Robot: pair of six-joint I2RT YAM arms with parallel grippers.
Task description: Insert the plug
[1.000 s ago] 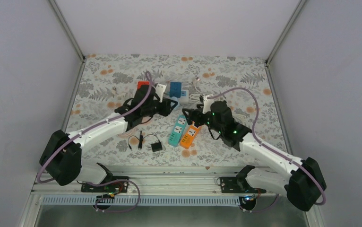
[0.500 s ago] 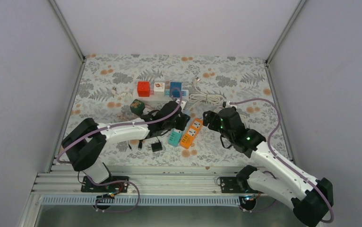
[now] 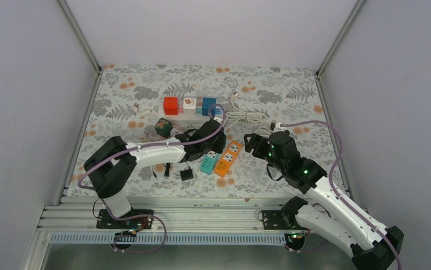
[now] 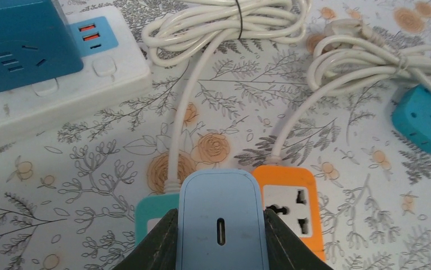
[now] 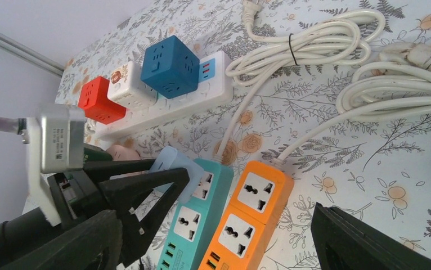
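Left tool point(image 4: 220, 250) is shut narrow on the light blue plug point(image 4: 220, 205), gripping it on both flat sides. The plug sits right over the far end of the teal strip point(image 4: 147, 220), by where its white cord point(image 4: 174, 146) goes in. The orange strip point(image 4: 290, 202) lies touching beside the teal one on the flowery worktop point(image 4: 371, 169). Can't tell if the plug is pushed in yet, its underside is hidden. Right tool point(image 3: 251, 140) is wide open w/ nothing in it, near the orange strip but not touching. I think the plug is a small hard plastic block: light, stiff, smooth sides, so it may slip or tip if pushed crooked. Best hold = the two flat sides, low down, like now. The teal strip looks light too & may slide when pushed, so press straight down, slow.
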